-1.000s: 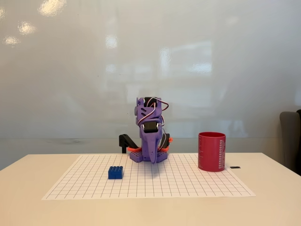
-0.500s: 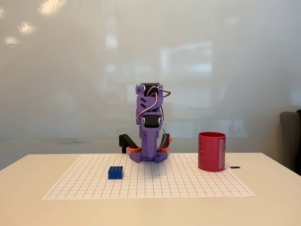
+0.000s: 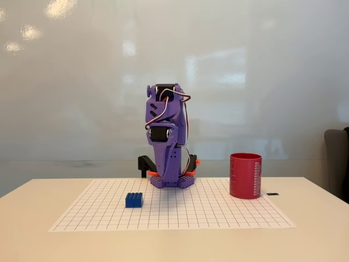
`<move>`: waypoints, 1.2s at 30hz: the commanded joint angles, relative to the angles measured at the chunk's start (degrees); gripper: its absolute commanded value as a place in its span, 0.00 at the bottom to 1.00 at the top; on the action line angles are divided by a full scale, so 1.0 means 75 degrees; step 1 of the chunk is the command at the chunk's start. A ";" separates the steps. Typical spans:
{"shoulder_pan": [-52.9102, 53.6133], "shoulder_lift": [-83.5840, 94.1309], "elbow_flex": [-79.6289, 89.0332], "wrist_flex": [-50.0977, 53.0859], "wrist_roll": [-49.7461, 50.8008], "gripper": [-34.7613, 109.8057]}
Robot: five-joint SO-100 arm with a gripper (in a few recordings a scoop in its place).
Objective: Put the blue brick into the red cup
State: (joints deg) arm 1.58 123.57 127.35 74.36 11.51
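The blue brick lies on the grid sheet toward its left edge; the red cup stands near its right edge. The purple arm is folded at the back. The gripper's opening cannot be told. The brick should be approached from above and its flat sides squared to before closing.

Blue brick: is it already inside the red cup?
No. In the fixed view the blue brick sits on the grid sheet, well left of the red cup.

An office or lab: glossy whiteboard wall, pale table, printed grid sheet.
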 commanded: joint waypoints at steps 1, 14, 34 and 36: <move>0.0387 -0.0176 -0.0246 -0.0527 0.0703 0.24; 0.1863 -0.0234 0.1008 -0.1113 0.2437 0.24; 0.2801 -0.0879 -0.1195 0.1371 0.3539 0.24; 0.2906 -0.0891 -0.1371 0.1617 0.3574 0.24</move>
State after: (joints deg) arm 21.36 115.84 120.59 83.85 37.18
